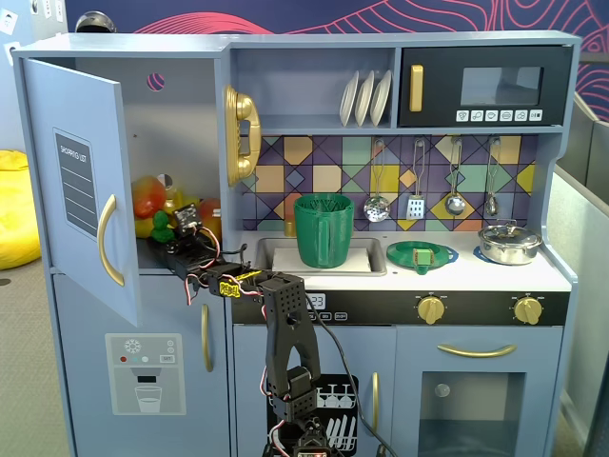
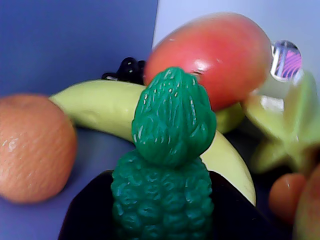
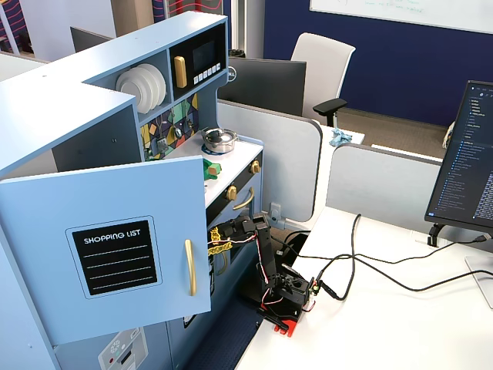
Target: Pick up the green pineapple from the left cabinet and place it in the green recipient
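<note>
Closest to the wrist camera, the green pineapple point(image 2: 167, 165) stands upright with its leafy crown on top, its lower body set in the dark jaws of the gripper point(image 2: 160, 220), whose black parts show on both sides of it; whether the fingers actually press on it cannot be told. Just behind the pineapple lies a yellow banana point(image 2: 100, 107), curving from left to right. An orange point(image 2: 32, 147) sits to the left, a red and yellow mango point(image 2: 215, 55) rests behind the banana, and a pale green star fruit point(image 2: 290, 125) is at the right.

From the front fixed view, the arm point(image 1: 285, 328) reaches from its base below the counter up into the left cabinet point(image 1: 186, 105), whose door point(image 1: 81, 181) is swung open. The gripper point(image 1: 181, 228) is among the fruit on the cabinet shelf. Farther right, the green pitcher point(image 1: 324, 230) stands in the sink point(image 1: 366, 259), well apart from the cabinet.
</note>
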### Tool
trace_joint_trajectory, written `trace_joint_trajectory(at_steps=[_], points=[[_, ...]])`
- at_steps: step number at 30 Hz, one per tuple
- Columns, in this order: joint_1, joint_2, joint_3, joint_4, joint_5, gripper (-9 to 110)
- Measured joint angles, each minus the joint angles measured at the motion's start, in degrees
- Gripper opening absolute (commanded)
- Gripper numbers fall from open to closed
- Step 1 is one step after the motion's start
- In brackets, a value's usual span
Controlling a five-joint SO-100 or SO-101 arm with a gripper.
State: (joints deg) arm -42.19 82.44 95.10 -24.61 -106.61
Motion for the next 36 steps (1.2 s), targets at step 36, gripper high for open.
trace_joint_trajectory(at_steps=[36], points=[[37.1,74.5,16.0,59.4,-3.4,0]])
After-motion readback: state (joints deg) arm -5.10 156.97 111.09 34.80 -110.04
